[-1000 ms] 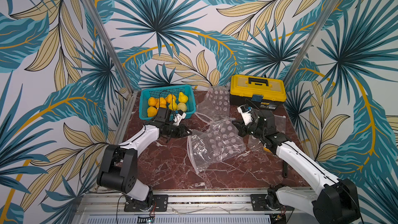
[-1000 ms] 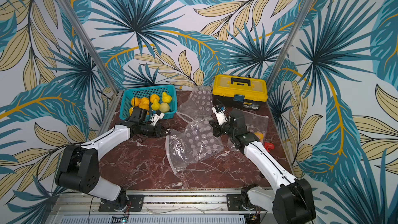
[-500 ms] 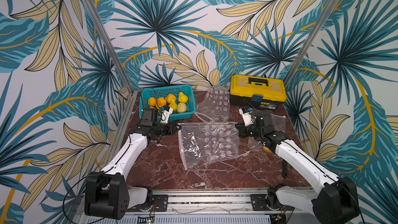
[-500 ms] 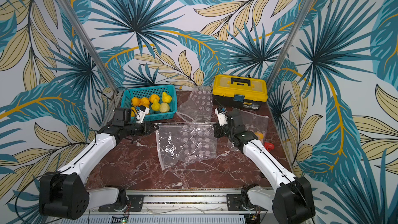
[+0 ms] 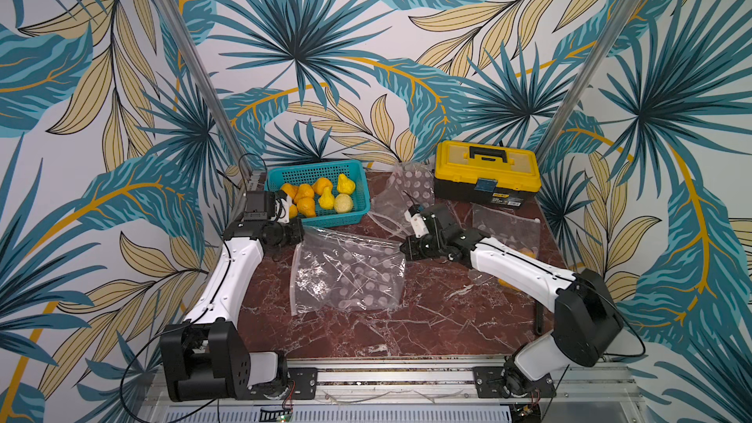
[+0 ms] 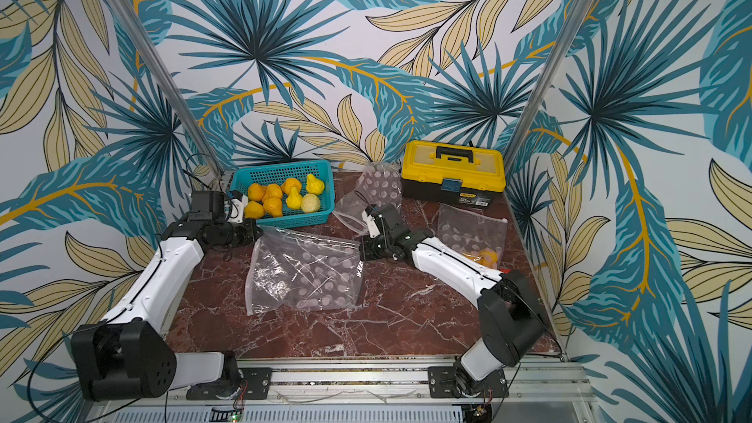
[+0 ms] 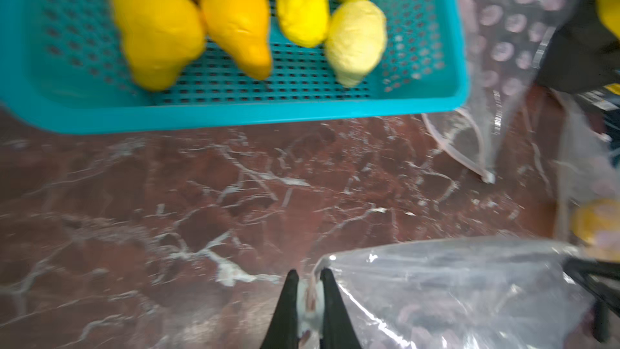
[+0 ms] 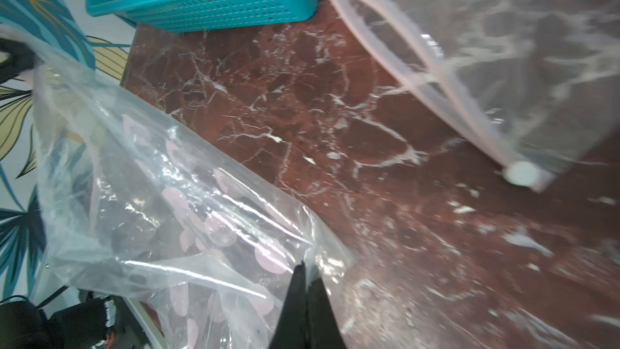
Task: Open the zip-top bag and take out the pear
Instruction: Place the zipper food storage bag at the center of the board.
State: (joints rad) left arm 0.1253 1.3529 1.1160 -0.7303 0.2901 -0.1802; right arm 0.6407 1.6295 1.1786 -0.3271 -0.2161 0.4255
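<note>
Marble-patterned red-brown bench (image 5: 427, 319) carries everything, and the biggest thing on it is the clear zip-top bag with pale pink dots (image 5: 346, 270), stretched by its two upper corners and hanging down to the stone. You see no fruit inside it in both top views, so your main risk is working a bag that looks empty.

A second dotted clear bag (image 6: 472, 229) lies beside the right arm, well apart from the held one, and a yellow pear-like fruit (image 6: 486, 256) shows through its film. That is likely the pear you want. The teal mesh basket (image 6: 285, 168) of loose yellow pears is just behind the left wrist; a wide swing there could knock it.

Your left end effector (image 7: 307, 275) pinches a whitish bit at the bag's corner. Your right end effector (image 8: 307, 270) is pressed together on thin film at the opposite corner. Pull harder apart and the film could slip out of the right pinch, or stretch without parting the seal.

The top views show the bag's whole outline and both arms, but not what the tips hold. The wrist views show each pinch closely. Both wrist views show the small white slider (image 8: 521, 172) on a third, gaping bag (image 5: 407, 189).
</note>
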